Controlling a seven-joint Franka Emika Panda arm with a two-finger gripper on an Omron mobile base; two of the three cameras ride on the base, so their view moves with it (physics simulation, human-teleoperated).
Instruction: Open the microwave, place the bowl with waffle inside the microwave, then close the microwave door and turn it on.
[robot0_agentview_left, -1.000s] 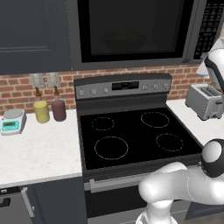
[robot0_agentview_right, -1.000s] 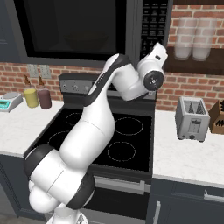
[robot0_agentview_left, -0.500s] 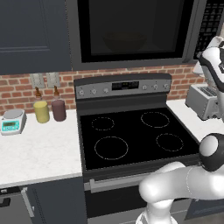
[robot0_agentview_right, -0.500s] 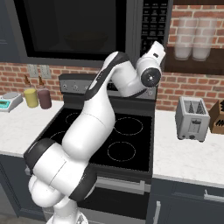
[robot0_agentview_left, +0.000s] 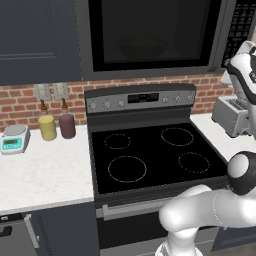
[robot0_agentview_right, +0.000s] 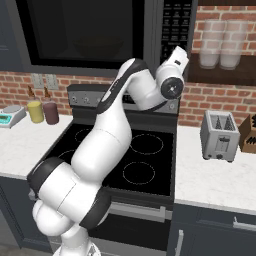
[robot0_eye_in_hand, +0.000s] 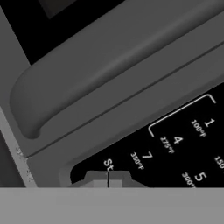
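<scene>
- Up at the microwave (robot0_agentview_right: 100, 35), the gripper (robot0_eye_in_hand: 108, 178) has its two fingertips pressed together with nothing between them, right at the button panel (robot0_agentview_right: 176, 25); in the hand view they sit just below the letters "St", beside the keys marked 7, 4 and 1.
- Over the stove (robot0_agentview_left: 150, 155), the microwave door (robot0_agentview_left: 150, 35) is shut; its long curved handle (robot0_eye_in_hand: 109, 65) runs across the hand view just beside the panel.
- Behind the dark glass a faint round shape shows, probably the bowl (robot0_agentview_left: 141, 49); the waffle cannot be made out.
- On the table (robot0_agentview_left: 45, 170) left of the stove stand a yellow canister (robot0_agentview_left: 48, 128), a maroon canister (robot0_agentview_left: 67, 125) and a small scale (robot0_agentview_left: 13, 138).
- To the right of the stove sits a silver toaster (robot0_agentview_right: 218, 135), with a knife block (robot0_agentview_right: 248, 134) just beside it.
</scene>
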